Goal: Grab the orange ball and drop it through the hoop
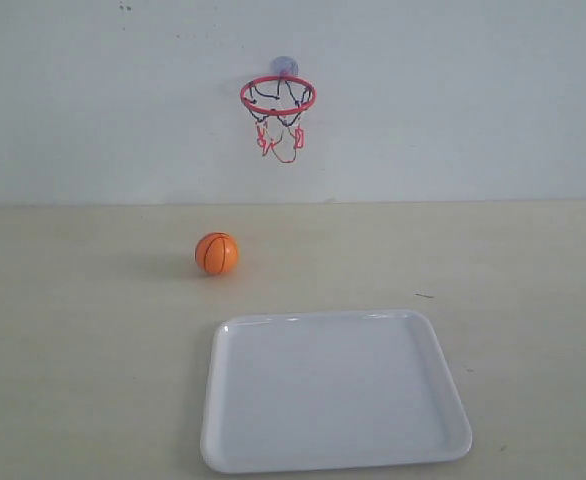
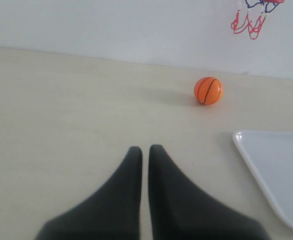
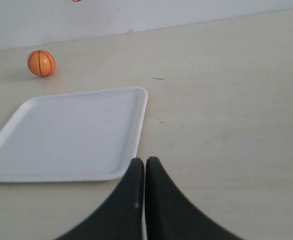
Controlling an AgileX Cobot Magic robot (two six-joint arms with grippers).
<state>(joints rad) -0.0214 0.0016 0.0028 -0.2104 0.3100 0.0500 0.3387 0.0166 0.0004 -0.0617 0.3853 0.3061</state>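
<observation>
The white tray [image 1: 333, 390] lies just in front of the right gripper [image 3: 144, 161], which is squeezed closed on nothing, like the left gripper [image 2: 145, 150]. The hoop [image 1: 278, 111] hangs on the wall [image 1: 473, 100] far ahead, and the orange ball [image 1: 216, 253] sits on the table [image 1: 73, 350] well ahead of the left gripper.

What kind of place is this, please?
Probably a lab test bench: a beige table against a plain white wall, with a toy hoop, an orange ball and a white tray.
</observation>
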